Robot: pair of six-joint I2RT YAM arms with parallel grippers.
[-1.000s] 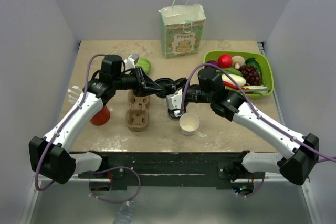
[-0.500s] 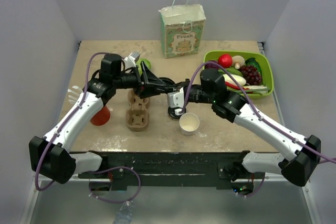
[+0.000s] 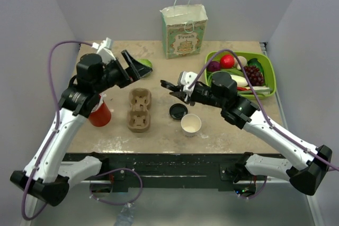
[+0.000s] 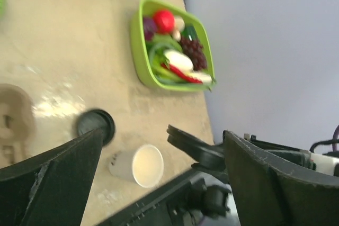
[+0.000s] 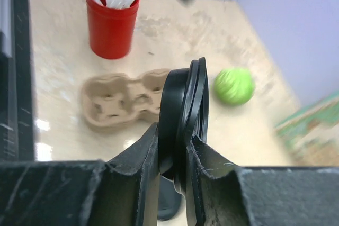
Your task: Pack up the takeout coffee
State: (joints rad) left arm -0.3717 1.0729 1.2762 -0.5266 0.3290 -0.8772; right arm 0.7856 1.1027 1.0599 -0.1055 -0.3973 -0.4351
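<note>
My right gripper [image 5: 173, 138] is clamped on a black lid [image 5: 184, 99], held on edge above the table [image 3: 222, 130]. The wrist view shows two rims side by side, so it may be two nested lids; I cannot tell. In the top view the cup [image 3: 191, 124] stands bare and upright at about 5 o'clock from that gripper, well below it. A loose lid [image 3: 178, 111] lies flat at 6 o'clock, just beside the cup. The carrier [image 3: 140, 109] sits at 9 o'clock of the cup, with both wells empty. My left gripper [image 3: 135, 64] hangs high at 10 o'clock with its jaws wide apart, holding nothing.

I judge this the lidding step. Next I must turn the lid flat, centre it over the cup's mouth and press down evenly.
</note>
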